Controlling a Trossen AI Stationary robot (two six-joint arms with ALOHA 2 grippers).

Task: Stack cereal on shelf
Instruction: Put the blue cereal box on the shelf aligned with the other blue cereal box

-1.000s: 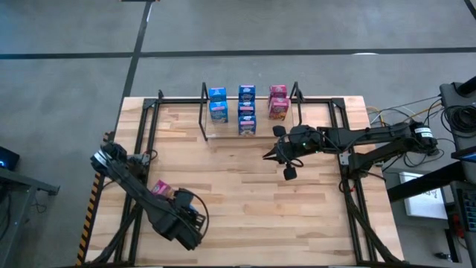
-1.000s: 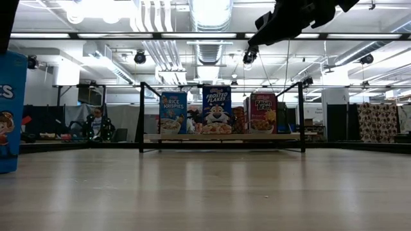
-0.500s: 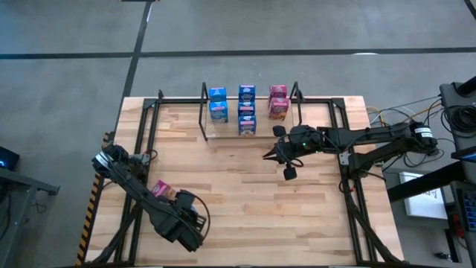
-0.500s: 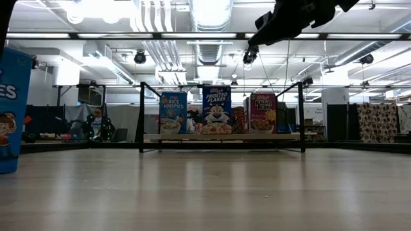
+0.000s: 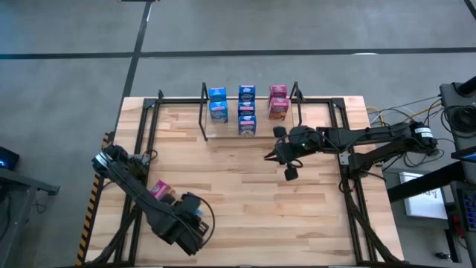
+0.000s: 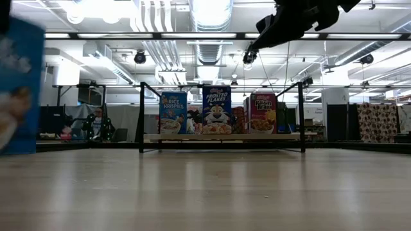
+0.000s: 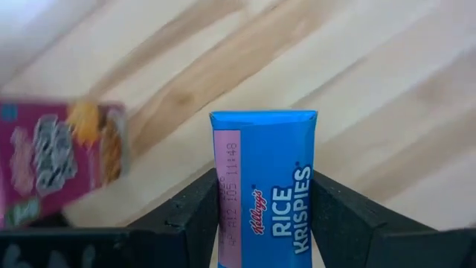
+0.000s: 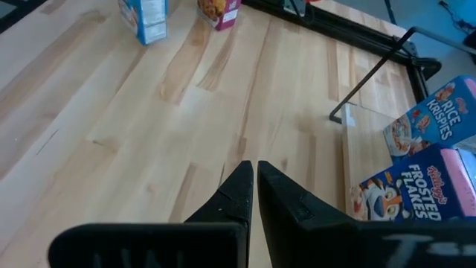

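Observation:
My left gripper [image 5: 193, 216] is near the table's near-left corner, shut on a blue Rice Krispies box [image 7: 264, 160]. In the low view that box [image 6: 19, 83] shows blurred at the left. A pink box [image 5: 158, 190] lies on the table just beside it, also visible in the left wrist view [image 7: 59, 164]. The shelf [image 5: 204, 112] stands at the far edge, its base on the table, holding several blue and pink boxes [image 5: 246, 109]. My right gripper [image 5: 269, 155] hovers shut in front of the shelf's right end, touching nothing. My left gripper pinches the blue Rice Krispies box between its two fingers [image 7: 197, 208], one on each of two opposite faces. A narrow printed side [image 7: 282, 216] faces the wrist camera. The fingers come from above. The box stands out past the fingertips toward the table, upright and lifted clear.
A black tube frame [image 5: 141, 141] edges the table on its left, right and far sides. Bare wood [image 5: 245, 201] spreads between the two arms and the shelf. In the low view the shelf's bottom tier [image 6: 221, 136] shows three boxes side by side.
My left gripper has risen with the blue box, which has left the table and now hangs clear of it. It has also drifted a little toward the near edge, uncovering more of the pink box.

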